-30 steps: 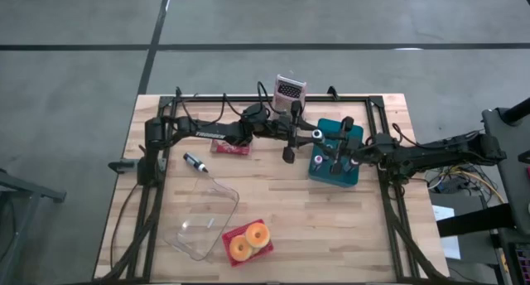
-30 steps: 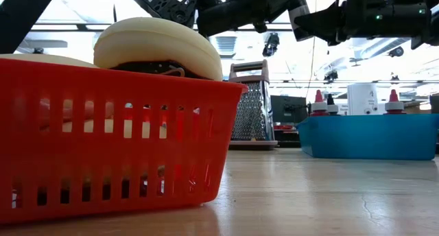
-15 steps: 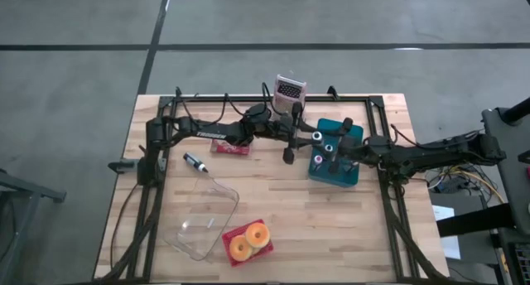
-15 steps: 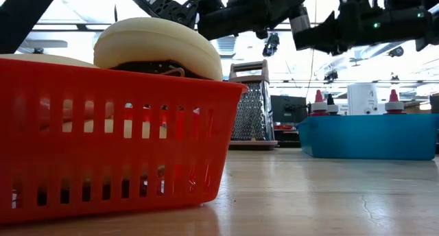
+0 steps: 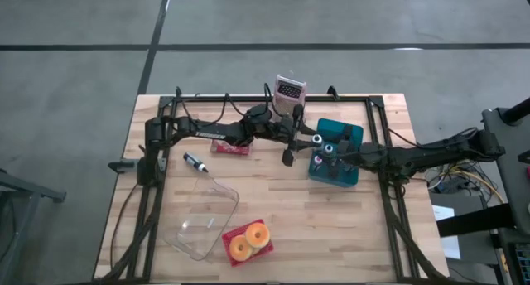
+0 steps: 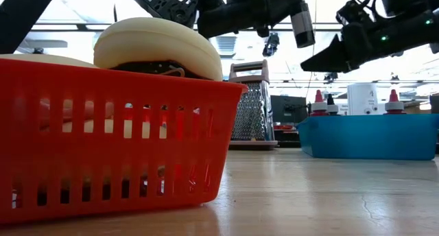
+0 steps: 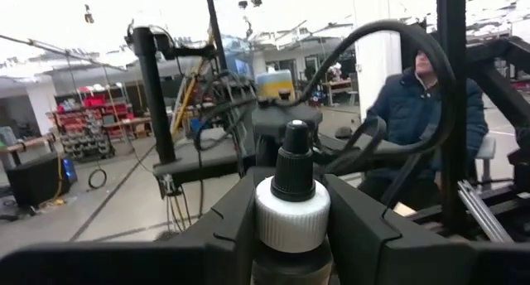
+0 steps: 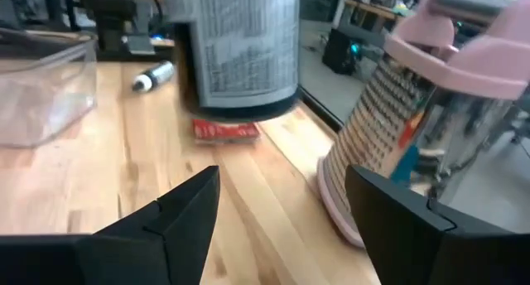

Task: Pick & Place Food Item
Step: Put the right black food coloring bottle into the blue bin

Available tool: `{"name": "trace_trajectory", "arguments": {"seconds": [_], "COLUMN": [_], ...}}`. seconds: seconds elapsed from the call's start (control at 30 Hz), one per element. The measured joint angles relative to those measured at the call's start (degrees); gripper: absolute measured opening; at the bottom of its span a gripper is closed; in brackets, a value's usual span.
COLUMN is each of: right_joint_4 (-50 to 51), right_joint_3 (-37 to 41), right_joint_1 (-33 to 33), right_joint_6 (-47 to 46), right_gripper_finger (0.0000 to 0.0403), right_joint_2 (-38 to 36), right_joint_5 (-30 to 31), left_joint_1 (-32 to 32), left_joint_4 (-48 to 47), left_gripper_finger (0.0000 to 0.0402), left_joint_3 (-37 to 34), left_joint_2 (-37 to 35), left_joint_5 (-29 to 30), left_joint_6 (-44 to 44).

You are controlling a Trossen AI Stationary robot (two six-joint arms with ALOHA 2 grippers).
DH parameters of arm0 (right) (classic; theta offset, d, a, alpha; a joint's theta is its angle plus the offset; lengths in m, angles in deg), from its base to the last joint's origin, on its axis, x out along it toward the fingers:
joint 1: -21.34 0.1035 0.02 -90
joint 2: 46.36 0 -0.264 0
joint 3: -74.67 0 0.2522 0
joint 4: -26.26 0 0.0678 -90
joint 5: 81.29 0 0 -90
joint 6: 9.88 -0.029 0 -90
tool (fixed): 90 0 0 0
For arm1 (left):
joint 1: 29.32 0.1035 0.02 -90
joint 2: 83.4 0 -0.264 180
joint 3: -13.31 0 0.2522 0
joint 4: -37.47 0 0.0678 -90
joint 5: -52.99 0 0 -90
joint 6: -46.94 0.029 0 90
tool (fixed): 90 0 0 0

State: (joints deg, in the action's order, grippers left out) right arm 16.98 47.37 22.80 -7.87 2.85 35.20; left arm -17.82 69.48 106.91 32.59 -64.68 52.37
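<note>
A dark bottle (image 7: 291,210) with a white collar and black cap hangs over the left edge of the blue bin (image 5: 352,136), with my left gripper (image 5: 310,138) shut on it. In the low view the bottle (image 6: 302,27) is high above the table; in the right wrist view its labelled body (image 8: 240,53) hangs in front of my right gripper. My right gripper (image 8: 281,185) stands open over the bin (image 6: 370,136), just right of the bottle, holding nothing. Three more bottles (image 5: 330,149) stand upright in the bin. My left gripper pinches the bottle at its white collar (image 7: 291,217), just below the black cap, between its two fingers. The fingers come roughly level from the table's left. The bottle stands nearly upright in the hold, its body hanging below, lifted clear of table and bin.
A pink-topped grater (image 5: 290,90) stands at the far edge. A red packet (image 5: 232,147) and a marker (image 5: 196,162) lie to the left. A clear tub (image 5: 201,220) and a red basket (image 5: 267,250) of doughnuts sit near the front. A person (image 7: 422,111) sits beyond the table.
My right gripper has tipped its fingers downward and come down lower over the blue bin. My left gripper has kept still with the bottle.
</note>
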Motion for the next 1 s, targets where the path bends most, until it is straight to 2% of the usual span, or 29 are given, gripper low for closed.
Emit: {"name": "trace_trajectory", "arguments": {"seconds": [0.17, 0.27, 0.37, 0.47, 0.57, 0.7, 0.87, 1.0], "right_joint_4": [8.67, 14.78, 19.52, 21.34, 21.42, 21.17, 21.2, 21.16], "right_joint_3": [-0.02, -0.02, -0.09, -0.1, -0.13, -0.13, -0.13, -0.18], "right_joint_1": [4.61, 6.72, 7.37, 7.38, 7.38, 7.38, 7.38, 7.38], "right_joint_6": [-1.56, -3.37, -4.91, -4.52, -1.8, -0.36, -0.31, 1.59], "right_gripper_finger": [0.0247, 0.0247, 0.0247, 0.0247, 0.0246, 0.0246, 0.0247, 0.0247], "right_joint_2": [-6.45, -12.24, -17.88, -21.8, -23.57, -24.08, -24.0, -24.09], "right_joint_5": [10.88, 20.28, 28.79, 34.03, 36.56, 36.75, 37.13, 41.78], "left_joint_1": [-0.01, -0.04, -0.5, -1.54, -2.88, -3.99, -4.12, -4.07], "left_joint_4": [-0.82, -0.82, -0.82, -0.82, -0.82, -0.65, -4.92, -11.28], "left_gripper_finger": [0.0113, 0.0113, 0.0113, 0.0113, 0.0113, 0.0113, 0.0113, 0.0113], "left_joint_3": [-0.29, -0.29, -0.29, -0.27, -0.27, 1.62, 11.02, 18.37], "left_joint_2": [0.0, 0.0, 0.0, 0.0, 0.0, 2.4, 11.18, 16.11], "left_joint_5": [-0.25, -0.81, -0.91, -0.84, -0.45, 0.0, 0.65, 0.65], "left_joint_6": [0.39, 0.31, 0.2, 0.26, 1.38, 1.57, -1.55, -1.79]}}
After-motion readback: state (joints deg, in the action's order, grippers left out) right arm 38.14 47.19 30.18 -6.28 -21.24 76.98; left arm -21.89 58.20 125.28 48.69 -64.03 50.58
